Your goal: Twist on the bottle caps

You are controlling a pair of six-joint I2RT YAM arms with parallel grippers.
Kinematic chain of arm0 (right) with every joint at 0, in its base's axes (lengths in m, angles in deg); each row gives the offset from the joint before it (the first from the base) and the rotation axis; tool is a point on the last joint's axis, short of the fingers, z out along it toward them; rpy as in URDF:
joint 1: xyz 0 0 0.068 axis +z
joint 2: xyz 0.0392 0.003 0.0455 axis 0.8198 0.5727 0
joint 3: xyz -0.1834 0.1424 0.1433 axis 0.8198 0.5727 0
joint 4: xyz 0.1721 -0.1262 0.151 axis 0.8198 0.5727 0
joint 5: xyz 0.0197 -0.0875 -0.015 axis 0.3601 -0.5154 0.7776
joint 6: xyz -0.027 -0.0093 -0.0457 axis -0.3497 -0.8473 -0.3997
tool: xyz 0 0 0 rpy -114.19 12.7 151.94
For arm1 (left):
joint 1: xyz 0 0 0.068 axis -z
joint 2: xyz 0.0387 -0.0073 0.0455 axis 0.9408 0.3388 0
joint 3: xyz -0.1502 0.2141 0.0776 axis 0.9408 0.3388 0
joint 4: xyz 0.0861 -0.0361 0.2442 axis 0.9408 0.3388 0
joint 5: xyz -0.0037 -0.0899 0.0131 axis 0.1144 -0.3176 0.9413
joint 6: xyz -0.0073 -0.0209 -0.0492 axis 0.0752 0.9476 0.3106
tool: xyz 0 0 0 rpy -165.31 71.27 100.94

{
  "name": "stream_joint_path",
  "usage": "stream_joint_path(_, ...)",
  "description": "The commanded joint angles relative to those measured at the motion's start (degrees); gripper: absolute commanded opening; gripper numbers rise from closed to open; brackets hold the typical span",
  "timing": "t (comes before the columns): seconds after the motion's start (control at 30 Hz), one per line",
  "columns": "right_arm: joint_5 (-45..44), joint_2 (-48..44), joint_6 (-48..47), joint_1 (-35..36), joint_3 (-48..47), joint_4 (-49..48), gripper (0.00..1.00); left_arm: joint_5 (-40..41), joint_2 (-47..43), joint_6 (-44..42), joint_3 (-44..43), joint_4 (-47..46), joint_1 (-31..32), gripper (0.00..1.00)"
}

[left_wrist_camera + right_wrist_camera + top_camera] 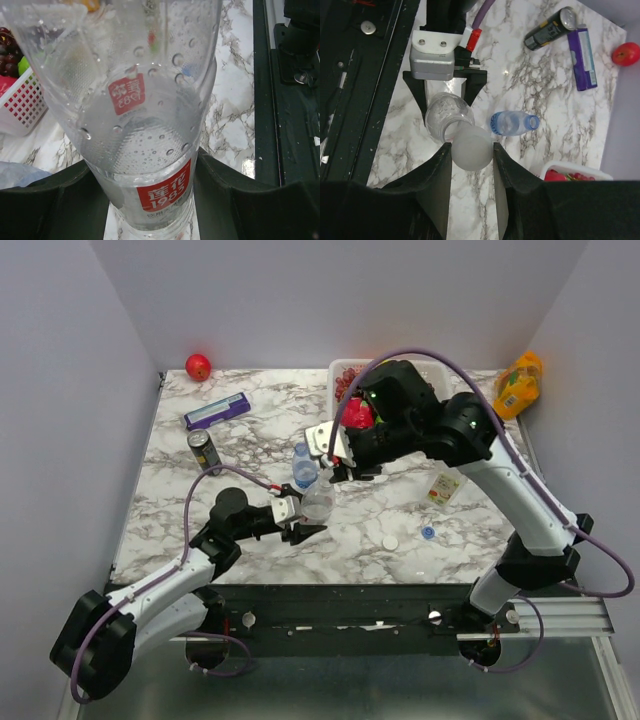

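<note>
My left gripper is shut on the lower body of a plain clear bottle that has a small red label, and holds it upright above the marble table. My right gripper is above it, shut on a white cap that sits at the bottle's neck. A blue-labelled bottle stands just behind, with an open neck. A bottle with a yellow-green label lies at the right. A loose white cap and a blue cap lie near the front.
A dark can, a purple box and a red apple are at the back left. A white basket of fruit stands at the back. An orange juice bottle is at the back right.
</note>
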Motion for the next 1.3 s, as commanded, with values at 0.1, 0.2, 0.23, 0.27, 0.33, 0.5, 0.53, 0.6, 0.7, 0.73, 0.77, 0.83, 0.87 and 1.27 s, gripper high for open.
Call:
stream_joint_path(0.1,-1.08,2.37,-3.65,2.03,-0.51,12.34,0.32,1.57,1.50,-3.11,0.00,-2.92,1.13,0.00)
stream_joint_path(0.2,-1.00,1.32,-5.59,2.21,2.03,12.34,0.33,2.53,2.29,-3.29,-0.26,-3.18,1.22,0.00)
stream_joint_path(0.23,-1.08,1.14,-5.94,2.21,2.65,12.34,0.33,2.97,2.38,-3.55,-0.35,-3.27,1.22,0.00)
stream_joint_path(0.27,-1.08,0.62,-5.94,2.21,3.18,12.25,0.33,3.24,2.38,-3.73,-0.17,-3.62,1.22,0.00)
stream_joint_path(0.33,-1.17,0.18,-6.12,2.21,4.50,12.34,0.33,4.02,2.38,-4.69,0.09,-3.80,1.31,0.00)
stream_joint_path(0.5,-1.17,-1.23,-5.42,2.29,7.22,12.34,0.32,5.96,2.90,-7.24,1.41,-5.11,1.31,0.00)
stream_joint_path(0.53,-1.00,-1.32,-5.07,2.29,8.27,12.25,0.32,6.05,2.90,-8.03,1.67,-5.20,1.40,0.00)
stream_joint_path(0.6,-1.08,-1.41,-4.89,2.21,8.98,12.34,0.32,6.31,2.90,-8.04,1.67,-5.90,1.49,0.00)
stream_joint_path(0.7,-1.43,-1.23,-4.71,2.21,9.68,12.34,0.32,6.23,2.64,-8.65,1.67,-6.26,1.57,0.00)
stream_joint_path(0.73,-1.52,-1.23,-4.80,2.21,9.86,12.25,0.32,6.40,2.55,-8.65,1.93,-6.60,1.75,0.00)
stream_joint_path(0.77,-1.52,-1.32,-4.80,2.29,10.21,12.25,0.32,6.32,2.55,-8.65,2.02,-6.78,1.75,0.00)
stream_joint_path(0.83,-1.52,-1.32,-4.89,2.21,10.56,12.25,0.32,6.32,2.46,-8.74,2.20,-6.87,1.84,0.00)
stream_joint_path(0.87,-1.52,-1.32,-4.80,2.21,10.65,12.16,0.32,6.40,2.38,-8.74,2.29,-6.96,1.84,0.00)
stream_joint_path(1.27,-5.39,-1.14,-2.86,2.21,11.88,7.33,0.33,5.87,0.80,-11.02,3.08,-6.61,3.42,0.00)
